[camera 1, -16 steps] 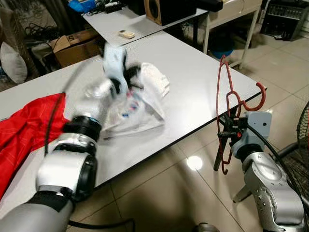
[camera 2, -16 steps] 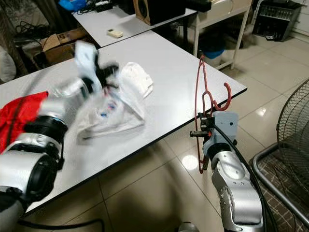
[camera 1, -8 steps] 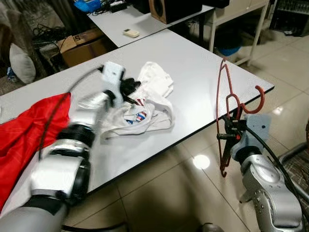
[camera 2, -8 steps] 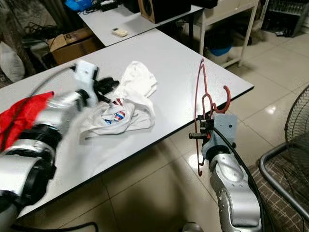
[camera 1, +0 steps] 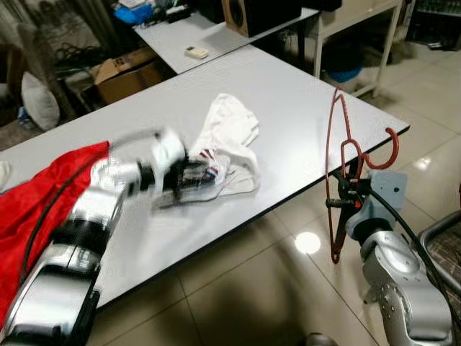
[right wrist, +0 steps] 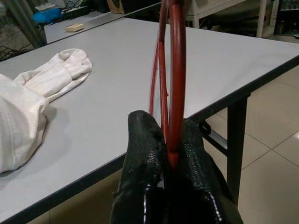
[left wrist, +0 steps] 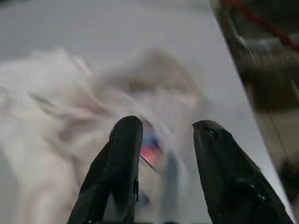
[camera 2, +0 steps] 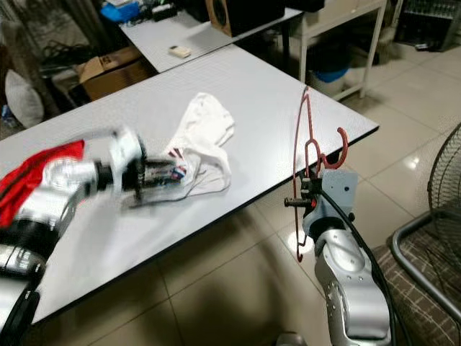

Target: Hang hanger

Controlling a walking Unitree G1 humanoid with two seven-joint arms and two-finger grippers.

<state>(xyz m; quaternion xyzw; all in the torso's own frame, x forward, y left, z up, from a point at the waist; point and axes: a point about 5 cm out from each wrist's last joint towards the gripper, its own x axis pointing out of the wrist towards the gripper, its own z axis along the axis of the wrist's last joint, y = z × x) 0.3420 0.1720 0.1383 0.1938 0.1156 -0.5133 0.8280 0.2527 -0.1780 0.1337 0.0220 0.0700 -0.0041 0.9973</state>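
Observation:
A red wire hanger [right wrist: 176,70] stands upright just off the table's front right corner, with my right gripper [camera 1: 340,196] shut on its lower part. A crumpled white shirt [camera 1: 230,126] with a red and blue print lies in the middle of the grey table [camera 1: 302,94]. My left gripper [camera 1: 189,176], blurred by motion, sits low at the shirt's near left edge. In the left wrist view its fingers [left wrist: 126,140] stand apart over the white cloth, so it is open.
A red garment [camera 1: 43,194] lies on the table's left end. Behind stands a second table with a remote [camera 1: 191,51] and a speaker [camera 1: 252,11]; a cardboard box [camera 1: 126,68] sits on the floor. A fan [camera 2: 446,180] stands at the right.
My left arm has swung down from above the shirt to the tabletop at the shirt's near edge. The shirt now lies flatter. The right gripper and hanger have held still.

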